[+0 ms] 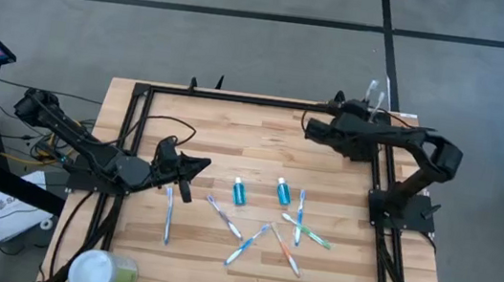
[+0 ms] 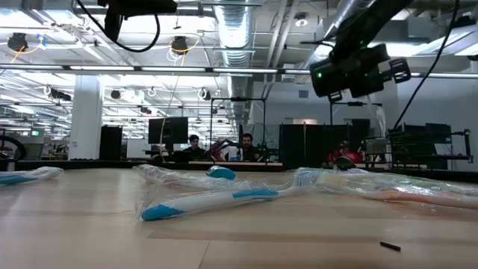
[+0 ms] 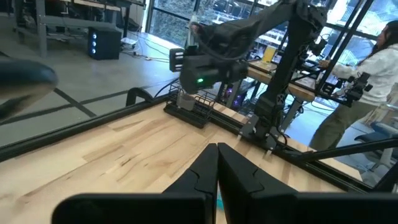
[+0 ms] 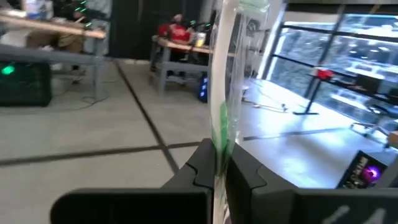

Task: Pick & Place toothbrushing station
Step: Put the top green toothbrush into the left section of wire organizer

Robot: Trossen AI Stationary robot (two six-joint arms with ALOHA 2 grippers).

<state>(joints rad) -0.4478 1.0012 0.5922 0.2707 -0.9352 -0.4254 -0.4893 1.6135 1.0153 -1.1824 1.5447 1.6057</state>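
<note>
**1. High view.** My left gripper (image 1: 189, 170) hangs over the left half of the table (image 1: 235, 124), beside a blue toothbrush (image 1: 168, 214). My right gripper (image 1: 368, 110) is at the far edge and points outward. Loose on the boards are more wrapped brushes, 2 small blue tubes (image 1: 239, 192), and a pale-green cup (image 1: 103, 272) at the near left corner.

**2. Low view.** A wrapped blue-and-white brush (image 2: 213, 200) lies nearest the lens. My right arm's camera housing hangs high at the right. People sit far behind.

**3. Left wrist view.** My left fingers are pressed together with nothing between them. The toothbrushing station (image 3: 188, 107) stands at the far edge against the frame rail, right under my right wrist. It shows as a small dark boxy holder, and its detail is hard to read.

**4. Right wrist view.** My right fingers are clenched on a wrapped green toothbrush (image 4: 222, 93), which stands upright.

**5. Handling, my estimate.**
- The station looks light, rigid and easy to tip.
- Its walls are likely smooth and could slip.
- I would grip it low across 2 opposite walls, squarely, with moderate force.
- The brush wrapper is slick and crinkly, so I would hold it firmly.
</note>
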